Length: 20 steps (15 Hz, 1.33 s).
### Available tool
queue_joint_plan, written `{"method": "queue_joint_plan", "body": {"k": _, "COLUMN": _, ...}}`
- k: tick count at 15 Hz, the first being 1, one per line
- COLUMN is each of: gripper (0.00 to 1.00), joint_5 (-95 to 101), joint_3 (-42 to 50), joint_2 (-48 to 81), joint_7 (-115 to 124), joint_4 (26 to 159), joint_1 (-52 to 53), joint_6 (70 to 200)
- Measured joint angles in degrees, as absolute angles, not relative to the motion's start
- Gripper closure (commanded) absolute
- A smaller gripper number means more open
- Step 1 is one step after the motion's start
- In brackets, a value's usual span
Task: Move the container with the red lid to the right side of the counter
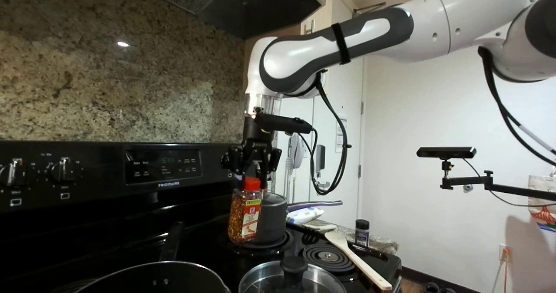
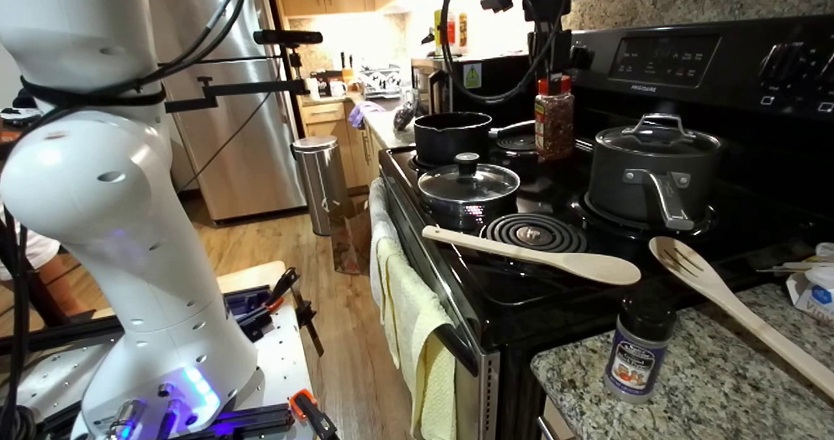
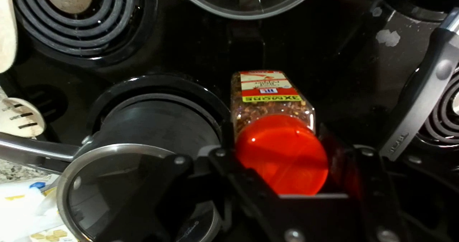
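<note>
I see the tool (image 3: 277,138) holding the red-lidded container (image 1: 245,216) near its top, just beside the lidded pot (image 2: 655,165), so the lifting seems in hand, and next it must clear this pot toward the right worktop (image 2: 717,375).

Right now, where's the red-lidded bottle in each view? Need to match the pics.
In an exterior view: red-lidded bottle in lower half, just left of centre.
In an exterior view: red-lidded bottle in upper half, right of centre.
Wrist view: red-lidded bottle just right of centre.
Shared landmark: the tall lidded saucepan, right of it in both exterior views, left in the wrist view.
</note>
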<state>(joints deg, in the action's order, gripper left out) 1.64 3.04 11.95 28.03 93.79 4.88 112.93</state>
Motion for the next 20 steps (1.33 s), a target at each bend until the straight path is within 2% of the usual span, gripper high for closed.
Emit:
{"method": "queue_joint_plan", "body": {"k": 5, "gripper": 0.65, "joint_5": 1.6, "joint_3": 4.0, "joint_2": 11.9, "joint_7": 28.8, "joint_4": 92.0, "joint_1": 3.9, "joint_6": 111.5}}
{"method": "queue_joint_plan", "body": {"k": 17, "gripper": 0.65, "joint_5": 1.6, "joint_3": 10.5, "joint_2": 7.6, "joint_7": 29.0, "joint_4": 89.4, "joint_1": -5.5, "joint_6": 105.7}}
{"method": "queue_joint_plan", "body": {"k": 18, "gripper": 0.4, "joint_5": 1.5, "joint_3": 10.8, "joint_2": 7.4, "joint_7": 29.0, "joint_4": 89.4, "joint_1": -6.0, "joint_6": 105.8}}
{"method": "queue_joint_plan", "body": {"k": 20, "gripper": 0.4, "joint_5": 1.5, "joint_3": 11.1, "joint_2": 6.4, "joint_7": 29.0, "joint_4": 89.4, "joint_1": -6.6, "joint_6": 106.1}}
